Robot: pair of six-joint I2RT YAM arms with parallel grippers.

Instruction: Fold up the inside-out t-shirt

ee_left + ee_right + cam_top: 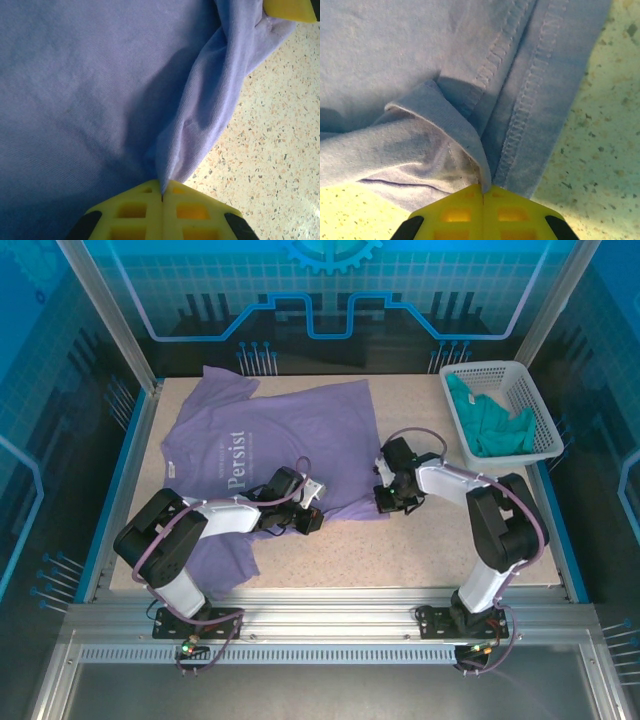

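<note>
From above, the purple t-shirt (290,440) lies spread out on the speckled table (420,550), more to the left side. It has white words on it, and one sleeve hangs toward the near edge. A white basket (483,368) sits at the far right corner with a green cloth (490,425) inside. The left claw (312,510) is down on the near edge of the shirt. The right claw (385,502) is down at the shirt's near right corner. The two claws are close to each other. From up here the fingers look too small to tell how they stand.

The left arm's camera looks from close up. The yellow fingers (135,210) are pressed together, with a pinch of purple cloth squeezed between them. The cloth rises in a twisted fold from the claw. Bare table shows on the right.

The right arm's camera shows stitched seams along the shirt's edge, which the other views do not show. Its yellow fingers (512,212) are also shut tight on a folded bit of the shirt's edge.
</note>
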